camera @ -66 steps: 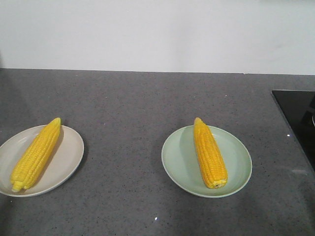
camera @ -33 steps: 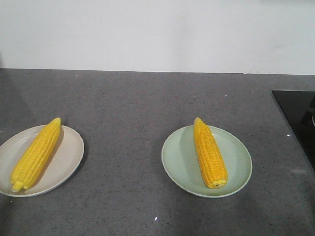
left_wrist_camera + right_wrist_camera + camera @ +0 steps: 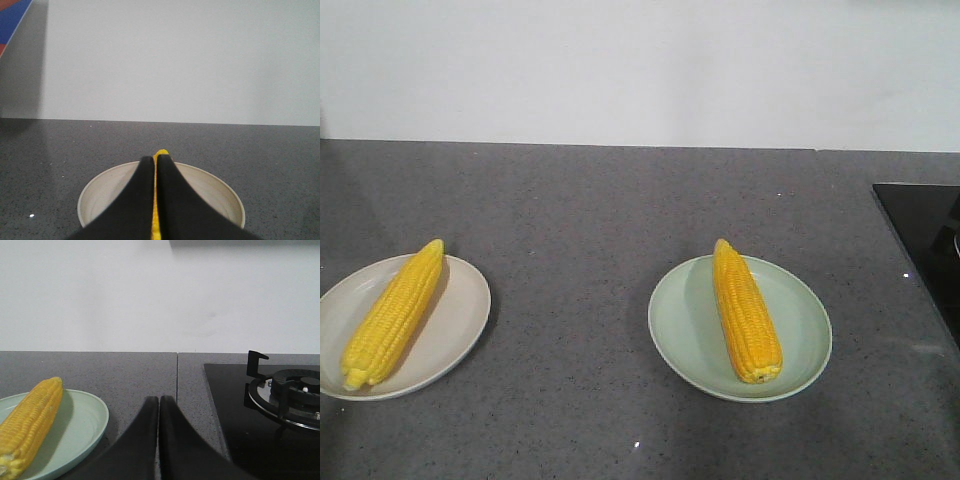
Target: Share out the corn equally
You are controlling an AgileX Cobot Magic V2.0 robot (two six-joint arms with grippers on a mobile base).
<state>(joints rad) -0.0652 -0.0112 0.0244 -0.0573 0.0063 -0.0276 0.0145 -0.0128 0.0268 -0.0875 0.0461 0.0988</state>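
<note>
One corn cob (image 3: 395,312) lies slantwise on a beige plate (image 3: 458,318) at the left. A second cob (image 3: 745,310) lies on a pale green plate (image 3: 802,325) right of centre. Neither gripper shows in the front view. In the left wrist view my left gripper (image 3: 155,158) is shut and empty; behind it sits the beige plate (image 3: 100,187), with the corn's tip (image 3: 161,152) just past the fingertips. My right gripper (image 3: 159,398) is shut and empty over the counter, to the right of the green plate (image 3: 85,422) and its cob (image 3: 30,427).
A black glass cooktop (image 3: 925,230) lies at the right edge of the grey counter (image 3: 590,220); its burner grate (image 3: 287,392) stands to the right of my right gripper. A white wall runs along the back.
</note>
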